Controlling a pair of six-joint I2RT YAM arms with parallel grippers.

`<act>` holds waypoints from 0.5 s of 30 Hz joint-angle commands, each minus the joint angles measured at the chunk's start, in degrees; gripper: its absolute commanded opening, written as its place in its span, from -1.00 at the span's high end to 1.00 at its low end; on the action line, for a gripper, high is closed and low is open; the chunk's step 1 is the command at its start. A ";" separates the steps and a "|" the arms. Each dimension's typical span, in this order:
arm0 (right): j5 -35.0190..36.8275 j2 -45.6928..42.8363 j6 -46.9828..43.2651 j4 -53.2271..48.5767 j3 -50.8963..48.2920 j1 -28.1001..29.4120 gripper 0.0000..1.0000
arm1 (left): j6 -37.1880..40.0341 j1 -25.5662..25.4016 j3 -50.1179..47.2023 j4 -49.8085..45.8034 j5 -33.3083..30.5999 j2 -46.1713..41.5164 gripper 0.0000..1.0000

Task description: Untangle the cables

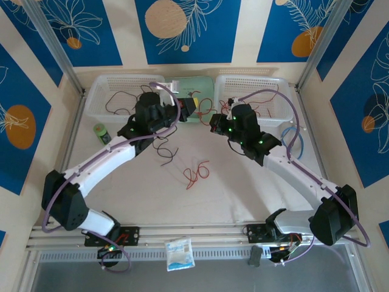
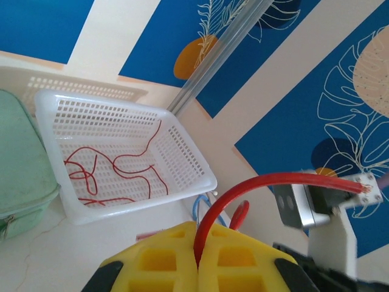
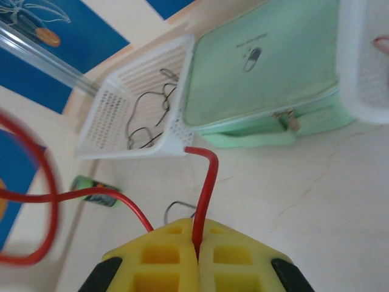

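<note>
Several thin cables [image 1: 196, 173], bright red and dark, loosely snarled.

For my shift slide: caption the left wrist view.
Left gripper shut on a red cable, white basket of loose red cables beyond.

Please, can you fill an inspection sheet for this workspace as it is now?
Surface: table pale, no spill seen.
Job's things: red cables and dark cables loose mid-table; more red in the right basket, more dark in the left basket.
Clutter: green pouch between the baskets, green cylinder, white packet at the near edge.
End effectors: left end effector shut on a red cable; right end effector shut on a red cable.
Cables: purple cables looped above the table; light-blue cable near the right basket.
Surroundings: blue-and-cream walls, metal posts.
</note>
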 commanded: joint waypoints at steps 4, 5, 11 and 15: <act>11.24 -0.06 -11.65 -5.95 5.38 -4.30 1.00 | 4.84 -0.18 3.10 -20.05 -4.60 -10.69 1.00; 11.07 0.06 -12.55 -5.69 5.41 -5.38 1.00 | 5.48 -0.09 3.34 -22.79 -5.81 -12.06 1.00; 9.45 -0.24 -16.01 -3.19 5.97 -10.78 1.00 | 8.40 0.39 3.81 -35.71 -14.50 -18.43 1.00; 7.94 0.00 -16.05 -2.41 7.69 -13.44 1.00 | 8.93 0.45 3.27 -38.69 -17.89 -19.29 1.00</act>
